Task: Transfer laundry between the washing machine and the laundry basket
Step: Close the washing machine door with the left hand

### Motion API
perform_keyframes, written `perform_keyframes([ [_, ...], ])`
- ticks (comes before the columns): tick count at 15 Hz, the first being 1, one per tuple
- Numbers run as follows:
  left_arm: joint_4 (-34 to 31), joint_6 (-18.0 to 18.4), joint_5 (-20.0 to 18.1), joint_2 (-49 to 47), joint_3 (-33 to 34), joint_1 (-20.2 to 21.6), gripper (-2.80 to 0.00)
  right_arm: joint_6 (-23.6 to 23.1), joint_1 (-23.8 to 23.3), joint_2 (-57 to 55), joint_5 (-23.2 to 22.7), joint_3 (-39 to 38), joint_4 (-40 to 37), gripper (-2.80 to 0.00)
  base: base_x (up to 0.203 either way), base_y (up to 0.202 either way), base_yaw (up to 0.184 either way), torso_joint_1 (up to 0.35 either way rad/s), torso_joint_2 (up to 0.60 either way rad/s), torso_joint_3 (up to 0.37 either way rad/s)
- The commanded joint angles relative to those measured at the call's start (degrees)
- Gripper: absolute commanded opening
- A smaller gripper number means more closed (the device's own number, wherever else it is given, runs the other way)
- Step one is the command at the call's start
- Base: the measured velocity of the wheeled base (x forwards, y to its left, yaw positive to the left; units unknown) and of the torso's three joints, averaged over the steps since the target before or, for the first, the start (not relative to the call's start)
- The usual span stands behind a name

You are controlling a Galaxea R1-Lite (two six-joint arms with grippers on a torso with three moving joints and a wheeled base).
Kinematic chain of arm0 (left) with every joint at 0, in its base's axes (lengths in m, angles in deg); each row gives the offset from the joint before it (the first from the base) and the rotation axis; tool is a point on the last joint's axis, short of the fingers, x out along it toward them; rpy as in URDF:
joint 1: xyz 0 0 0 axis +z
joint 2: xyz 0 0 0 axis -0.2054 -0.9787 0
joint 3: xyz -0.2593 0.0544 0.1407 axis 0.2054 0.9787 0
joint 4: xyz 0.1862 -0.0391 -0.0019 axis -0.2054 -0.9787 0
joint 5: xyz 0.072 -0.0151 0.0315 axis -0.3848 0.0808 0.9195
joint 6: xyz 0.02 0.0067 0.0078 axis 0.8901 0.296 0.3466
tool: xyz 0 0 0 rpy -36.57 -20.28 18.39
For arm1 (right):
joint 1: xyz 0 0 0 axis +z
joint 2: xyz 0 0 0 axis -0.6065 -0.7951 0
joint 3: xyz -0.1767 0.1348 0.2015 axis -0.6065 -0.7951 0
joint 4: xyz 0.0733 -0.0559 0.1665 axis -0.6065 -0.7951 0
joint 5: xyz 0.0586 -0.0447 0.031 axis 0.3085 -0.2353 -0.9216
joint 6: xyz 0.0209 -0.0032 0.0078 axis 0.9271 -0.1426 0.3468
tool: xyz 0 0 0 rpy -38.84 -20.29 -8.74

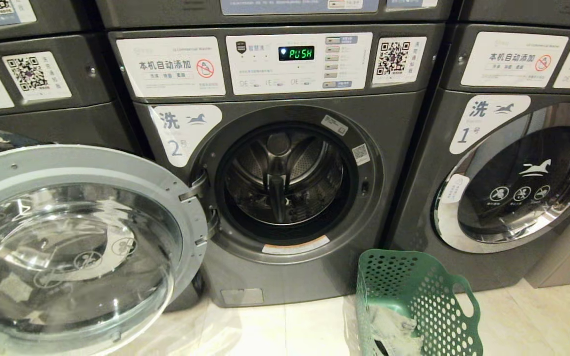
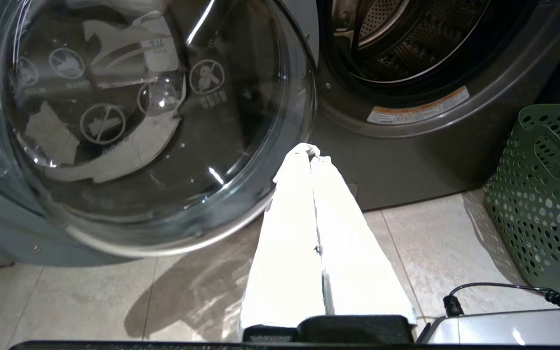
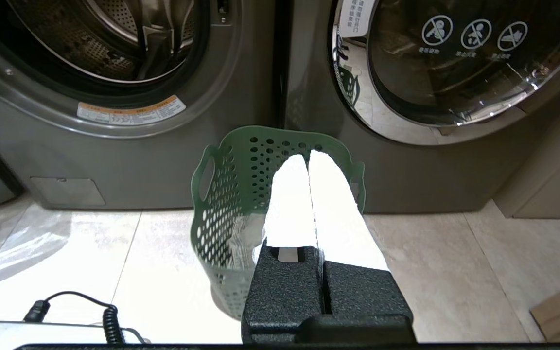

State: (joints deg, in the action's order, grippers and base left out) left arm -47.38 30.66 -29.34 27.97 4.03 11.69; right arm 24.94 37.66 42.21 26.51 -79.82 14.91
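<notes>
1. Swung-open door fills your near left.
2. Washing machine drum ahead, bare.
3. Laundry basket on floor, cloth inside.
4. Left tool, right tool: fingers pressed together, holding nothing.

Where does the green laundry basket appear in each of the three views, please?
Head view: green laundry basket at the bottom, right of centre, on the floor.
Left wrist view: at the right edge.
Right wrist view: in the centre, behind the right gripper.
Shared landmark: the open washer's warning sticker.
</notes>
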Motion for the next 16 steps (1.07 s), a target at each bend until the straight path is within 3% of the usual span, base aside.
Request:
perform_keyframes([
  [1, 0.02, 0.03, 0.0, -0.09, 0.0, -0.02, -2.8, -0.14, 0.02, -0.09, -0.02, 0.04, 0.01, -2.8, -0.195, 0.0, 0.001, 0.002, 0.0, 0.0],
  [7, 0.02, -0.06, -0.35, -0.08, 0.0, -0.01, -2.8, -0.05, 0.02, -0.09, -0.02, 0.04, -0.07, -2.8, -0.185, 0.0, 0.002, 0.0, 0.0, 0.004],
  [16, 0.02, -0.15, -0.42, 0.0, 0.0, 0.01, -2.8, -0.05, 0.02, -0.09, -0.02, 0.04, -0.07, -2.8, -0.007, 0.0, 0.0, 0.0, 0.0, 0.001],
])
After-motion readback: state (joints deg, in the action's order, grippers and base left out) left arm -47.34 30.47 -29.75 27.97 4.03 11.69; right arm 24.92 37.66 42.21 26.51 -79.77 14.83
